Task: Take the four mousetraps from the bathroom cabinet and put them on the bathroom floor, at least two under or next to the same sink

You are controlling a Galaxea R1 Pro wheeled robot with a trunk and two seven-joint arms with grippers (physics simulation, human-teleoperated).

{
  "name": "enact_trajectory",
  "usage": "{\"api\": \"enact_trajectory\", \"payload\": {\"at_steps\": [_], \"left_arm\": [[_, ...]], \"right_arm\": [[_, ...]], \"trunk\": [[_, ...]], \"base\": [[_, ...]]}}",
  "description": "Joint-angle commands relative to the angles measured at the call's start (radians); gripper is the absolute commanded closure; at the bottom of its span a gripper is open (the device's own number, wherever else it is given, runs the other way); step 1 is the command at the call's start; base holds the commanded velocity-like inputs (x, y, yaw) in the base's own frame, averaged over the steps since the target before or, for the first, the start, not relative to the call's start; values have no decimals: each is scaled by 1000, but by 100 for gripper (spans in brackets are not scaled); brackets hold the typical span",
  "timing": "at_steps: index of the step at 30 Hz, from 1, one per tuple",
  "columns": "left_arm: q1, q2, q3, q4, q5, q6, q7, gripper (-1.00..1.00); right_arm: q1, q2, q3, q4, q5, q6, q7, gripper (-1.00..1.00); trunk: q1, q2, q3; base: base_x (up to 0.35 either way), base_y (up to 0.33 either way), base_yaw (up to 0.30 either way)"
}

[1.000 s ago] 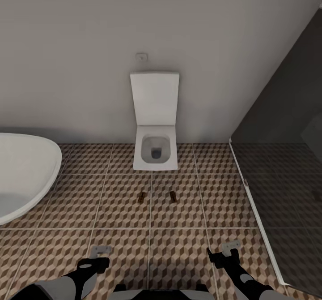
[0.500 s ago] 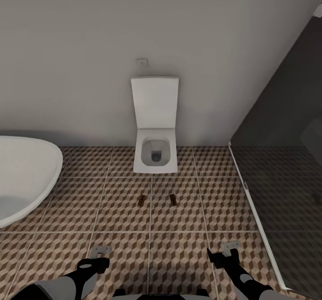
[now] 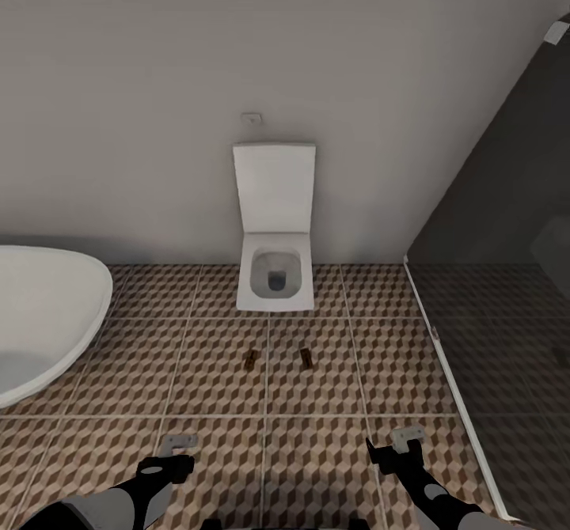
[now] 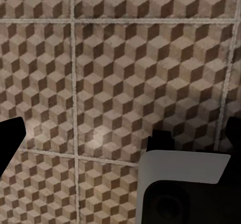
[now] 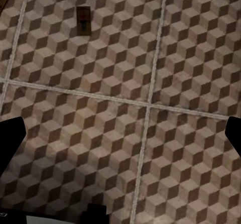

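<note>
Two mousetraps, small brown boards, lie on the cube-patterned bathroom floor in front of the toilet, one at the left and one at the right. In the right wrist view one mousetrap lies flat and another is cut by the frame's corner. My left gripper and right gripper hang high over the floor on the near side of the traps. Both are open with nothing between the fingers. The cabinet and the sink are out of view.
A square white toilet stands against the pale wall straight ahead. An oval white bathtub takes up the left. A dark glass shower screen with grey-tinted tiles runs along the right.
The whole view has shifted: toilet and wall sit a little lower and farther off, so the camera has moved. The mousetraps stay on the same tiles. Both grippers keep their pose.
</note>
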Motion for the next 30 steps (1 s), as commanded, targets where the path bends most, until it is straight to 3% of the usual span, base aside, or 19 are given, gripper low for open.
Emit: {"api": "enact_trajectory", "payload": {"at_steps": [1, 30], "left_arm": [[-1, -1, -6, 3, 4, -5, 0, -100], [-1, -2, -6, 3, 4, -4, 0, -100]], "right_arm": [[-1, 0, 7, 1, -10, -3, 3, -100], [-1, 1, 7, 1, -10, -1, 4, -100]], "trunk": [[1, -1, 0], [1, -1, 48]], "base": [[0, 0, 0], [0, 0, 0]]}}
